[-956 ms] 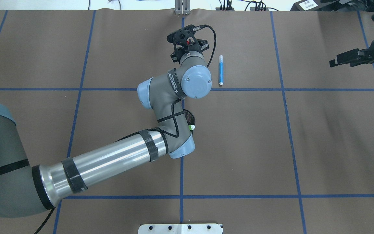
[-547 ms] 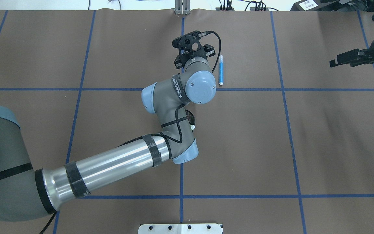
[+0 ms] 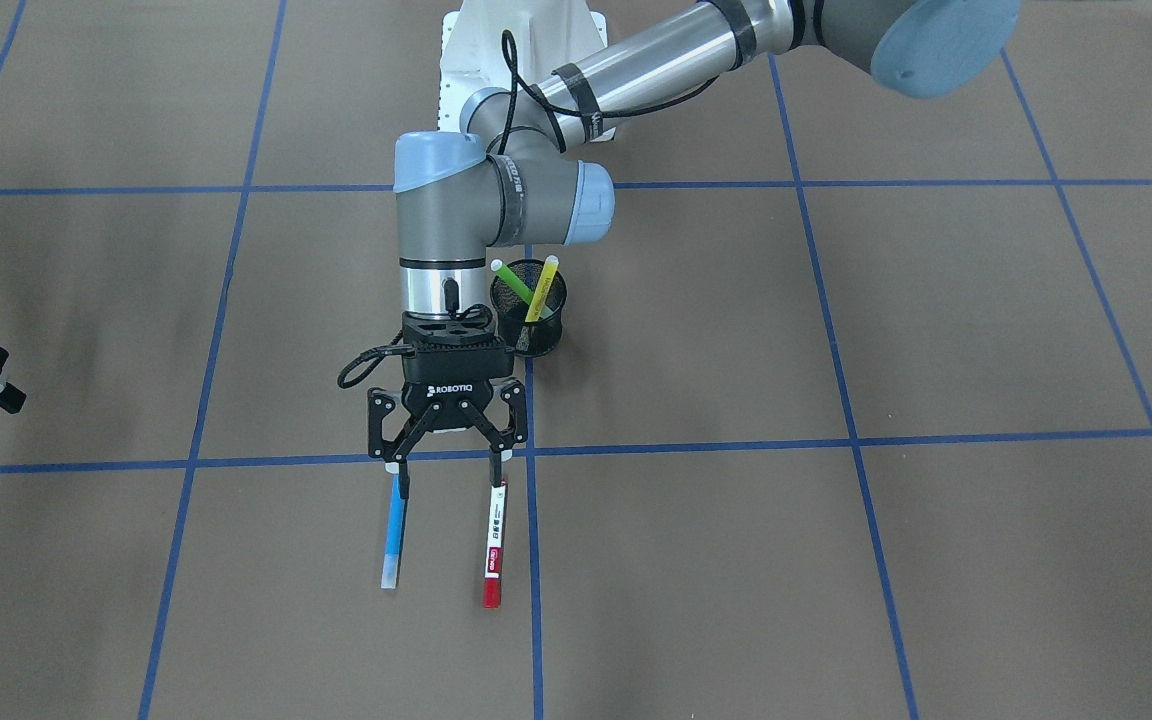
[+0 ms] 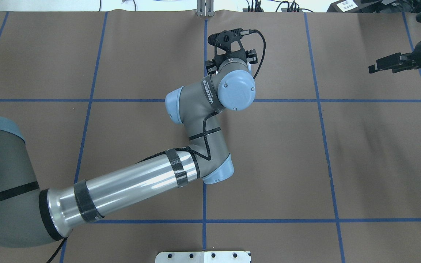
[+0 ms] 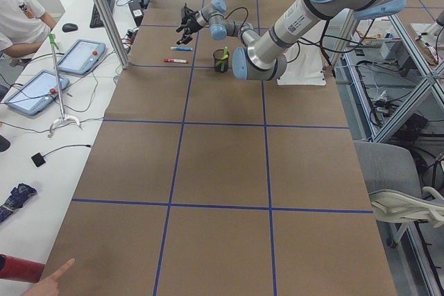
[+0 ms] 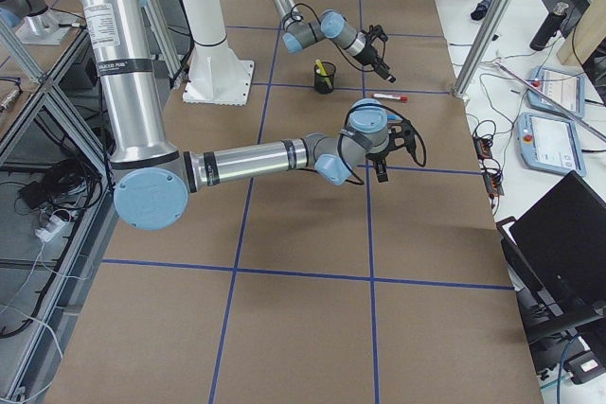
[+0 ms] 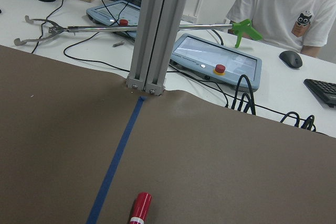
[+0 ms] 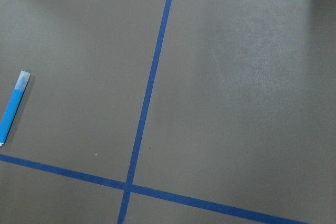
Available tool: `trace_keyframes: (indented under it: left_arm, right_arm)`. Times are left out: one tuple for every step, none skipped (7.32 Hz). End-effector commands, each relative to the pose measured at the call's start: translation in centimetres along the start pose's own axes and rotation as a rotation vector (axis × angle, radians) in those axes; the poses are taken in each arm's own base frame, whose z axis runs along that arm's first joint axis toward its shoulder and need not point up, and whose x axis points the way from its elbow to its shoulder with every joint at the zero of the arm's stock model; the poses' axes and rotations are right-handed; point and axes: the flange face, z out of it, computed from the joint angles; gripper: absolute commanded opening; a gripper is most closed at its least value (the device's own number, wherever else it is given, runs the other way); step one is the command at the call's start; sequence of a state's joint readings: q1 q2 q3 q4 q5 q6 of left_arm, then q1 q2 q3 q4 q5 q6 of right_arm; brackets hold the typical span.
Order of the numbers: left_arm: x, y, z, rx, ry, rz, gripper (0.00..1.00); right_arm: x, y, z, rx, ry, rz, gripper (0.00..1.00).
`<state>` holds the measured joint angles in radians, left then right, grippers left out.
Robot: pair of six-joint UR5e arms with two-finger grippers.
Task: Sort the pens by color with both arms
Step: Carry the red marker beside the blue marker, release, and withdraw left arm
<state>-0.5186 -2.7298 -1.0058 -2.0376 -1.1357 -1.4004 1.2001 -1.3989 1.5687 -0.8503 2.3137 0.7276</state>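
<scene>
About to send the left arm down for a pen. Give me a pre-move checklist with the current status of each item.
1. Left pincer open and empty: ok, jaws spread wide with nothing between them.
2. Left pincer centred on one pen: not ok. It hangs over the gap between the blue pen and the red pen, with a fingertip near the end of each.
3. Both pens lying free on the table, apart from each other: ok.
4. Green pen and yellow pen already in the mesh cup: ok.
5. Right pincer well away from the left arm: ok, off at the table's side.
6. Right pincer open: ok.
</scene>
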Motion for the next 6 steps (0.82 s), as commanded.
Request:
trace_keyframes:
  left_arm:
    - [-3.2,-6.0,-1.3,-0.159,-0.048,0.093,0.91]
    - [-8.3,-8.7,-1.4,-0.246,-0.051,0.131,0.91]
    - [-14.9,-10.9,-2.1,-0.330,-0.022,0.162,0.91]
    - [-20.4,-12.6,-2.8,-0.382,0.000,0.213,0.91]
    - [-24.3,-14.6,-3.3,-0.436,0.022,0.242,0.92]
    - [-30.3,-16.1,-3.7,-0.504,0.035,0.275,0.92]
  right_arm:
    - [-4.3,-1.4,1.6,-0.003,-0.024,0.045,1.00]
    - [-9.0,-2.5,3.1,-0.001,-0.056,0.135,1.00]
    - [-13.5,-2.1,5.3,-0.031,-0.089,0.178,1.00]
    - [-17.8,-2.5,6.3,-0.059,-0.112,0.220,1.00]
    - [-22.7,-1.5,7.2,-0.100,-0.140,0.219,1.00]
    - [-27.1,0.6,7.8,-0.122,-0.172,0.174,1.00]
